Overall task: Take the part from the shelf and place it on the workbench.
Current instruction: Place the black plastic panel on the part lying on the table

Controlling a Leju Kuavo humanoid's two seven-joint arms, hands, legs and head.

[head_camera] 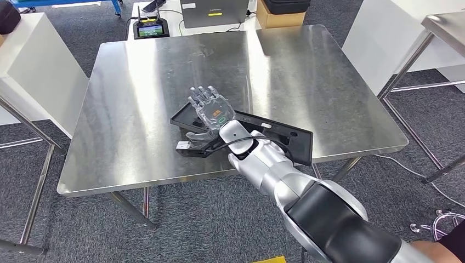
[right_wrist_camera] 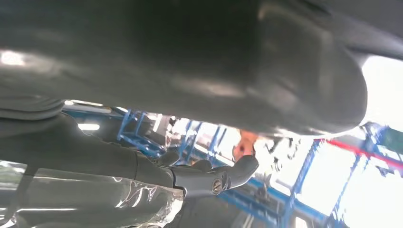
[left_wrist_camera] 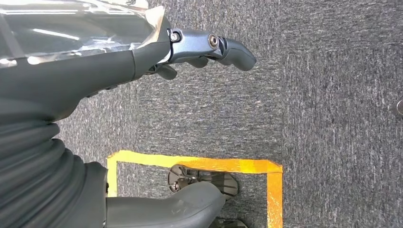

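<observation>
A flat black part [head_camera: 277,134] lies on the steel workbench [head_camera: 137,82], close to its front edge. My right hand [head_camera: 211,109] lies over the part's left end with its fingers stretched out flat toward the table's middle. Its thumb sits at the part's near left corner. In the right wrist view the right hand [right_wrist_camera: 142,166] shows straight fingers and the thumb apart, with nothing between them. My left hand [left_wrist_camera: 95,71] hangs over grey carpet, fingers loosely bent and holding nothing.
At the back edge stand a small screen device [head_camera: 151,27], a grey laptop [head_camera: 214,12] and a cardboard box [head_camera: 279,16]. A white cabinet [head_camera: 33,71] is at the left, another steel table [head_camera: 441,27] at the right. Yellow floor tape [left_wrist_camera: 199,164] marks the carpet.
</observation>
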